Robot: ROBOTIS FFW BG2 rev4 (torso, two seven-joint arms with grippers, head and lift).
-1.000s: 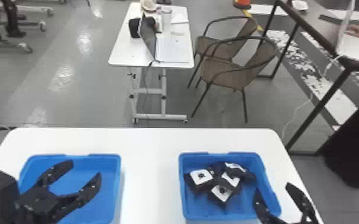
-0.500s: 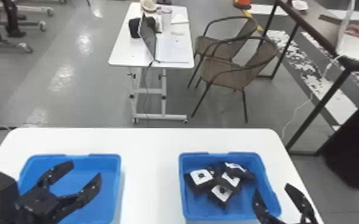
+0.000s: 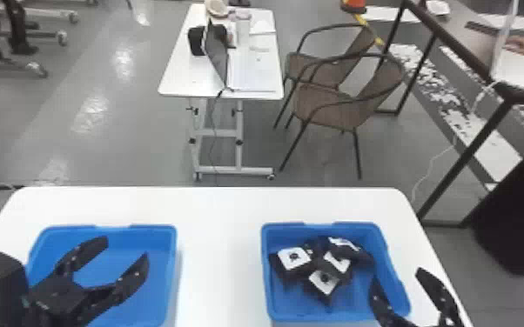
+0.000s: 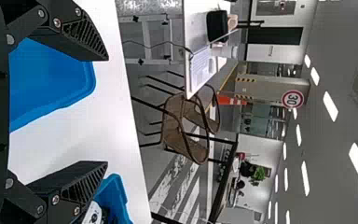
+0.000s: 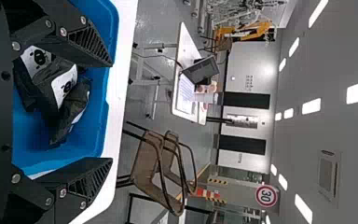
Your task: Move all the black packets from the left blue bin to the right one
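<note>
While the left pincer (image 3: 122, 248) hangs over the left blue bin (image 3: 161, 282), fingers spread with nothing between them, the right pincer (image 3: 397, 277), likewise spread and empty, sits at the near right corner of the right blue bin (image 3: 283, 302). Black packets (image 3: 363, 256) heaped in that bin, touching and overlapping, some tilted. White labels (image 3: 289, 254) on them, each with a dark mark; print too small to tell. Bin walls and a bare strip of white worktop (image 3: 217, 208) lie between the two bins. Beyond the worktop: a white table (image 3: 176, 85) with an open laptop (image 3: 216, 56), two brown chairs (image 3: 326, 108) beside it. Farther off, a round red-rimmed sign (image 4: 292, 99) carrying a dark number, near a striped barrier (image 4: 246, 80); lettering (image 5: 249, 84) on the far wall, too small to tell.
</note>
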